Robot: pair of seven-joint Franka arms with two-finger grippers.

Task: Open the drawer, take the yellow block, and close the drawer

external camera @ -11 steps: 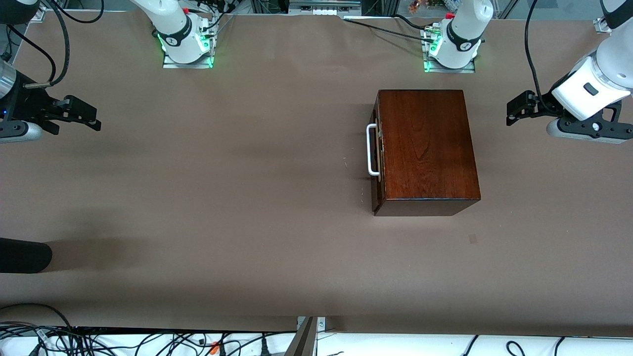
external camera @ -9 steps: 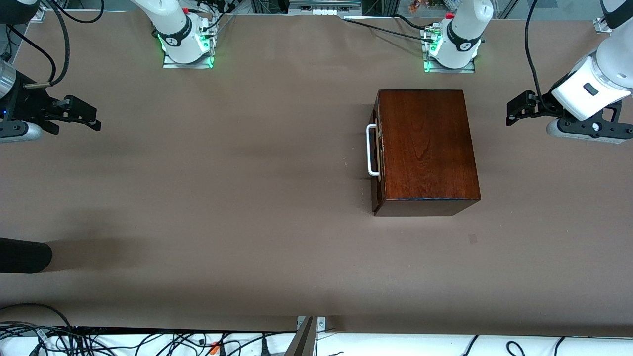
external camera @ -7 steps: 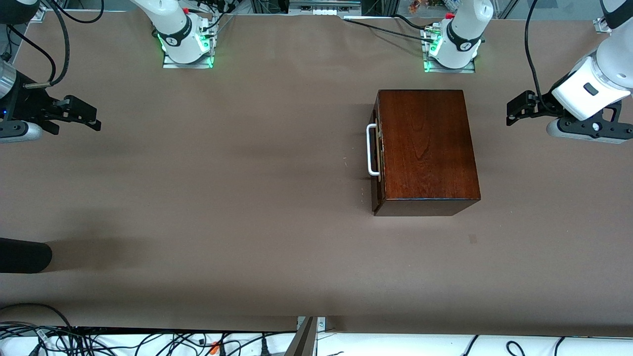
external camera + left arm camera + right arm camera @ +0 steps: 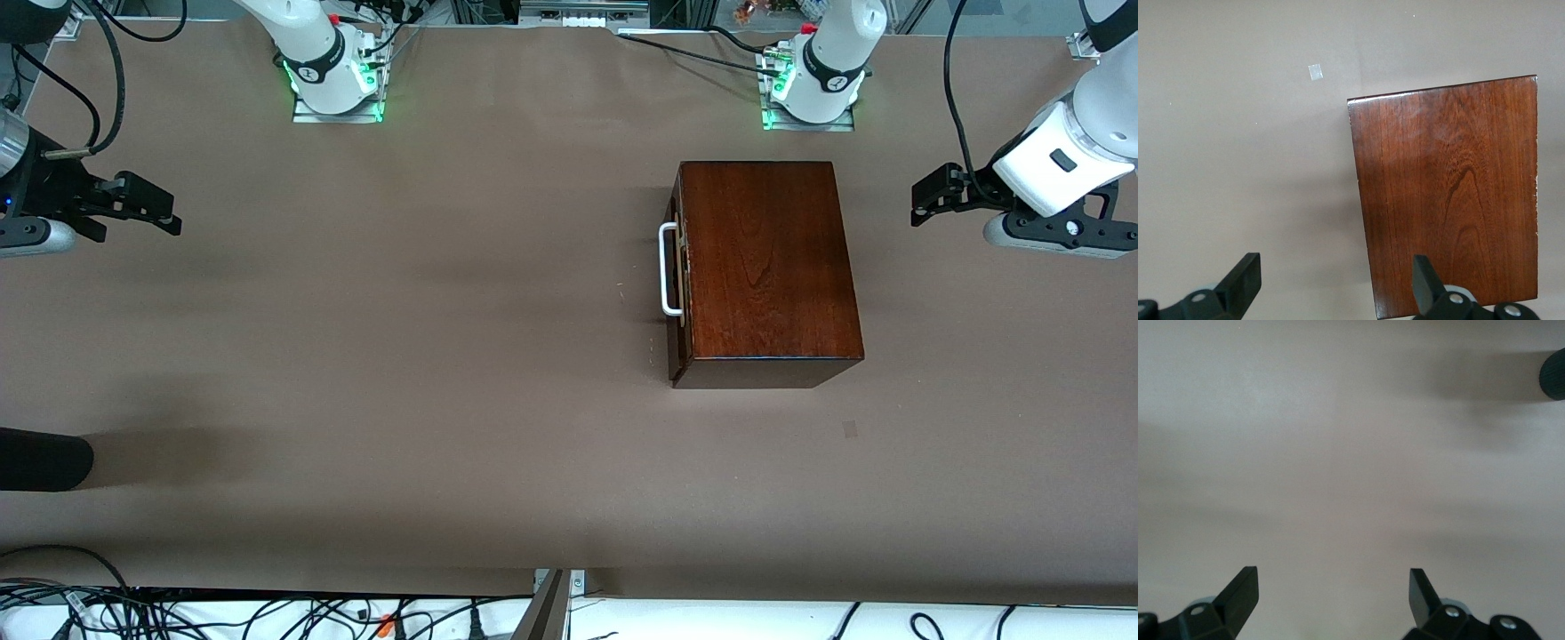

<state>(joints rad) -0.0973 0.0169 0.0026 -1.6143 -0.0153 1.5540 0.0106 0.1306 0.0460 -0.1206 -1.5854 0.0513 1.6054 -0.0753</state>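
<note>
The dark mahogany box [image 4: 766, 267] stands on the table toward the left arm's end, its drawer shut, with the white U-shaped handle [image 4: 667, 269] on the face turned toward the right arm's end. The box top also shows in the left wrist view [image 4: 1451, 193]. The yellow block is hidden. My left gripper [image 4: 925, 197] is open and empty, up in the air at the left arm's end of the table, apart from the box. My right gripper [image 4: 156, 209] is open and empty, up over bare table at the right arm's end.
A dark rounded object [image 4: 40, 459] pokes in at the table's edge at the right arm's end, nearer the front camera; it also shows in the right wrist view [image 4: 1553, 377]. A small pale tape mark [image 4: 851, 430] lies near the box. Cables run along the near edge.
</note>
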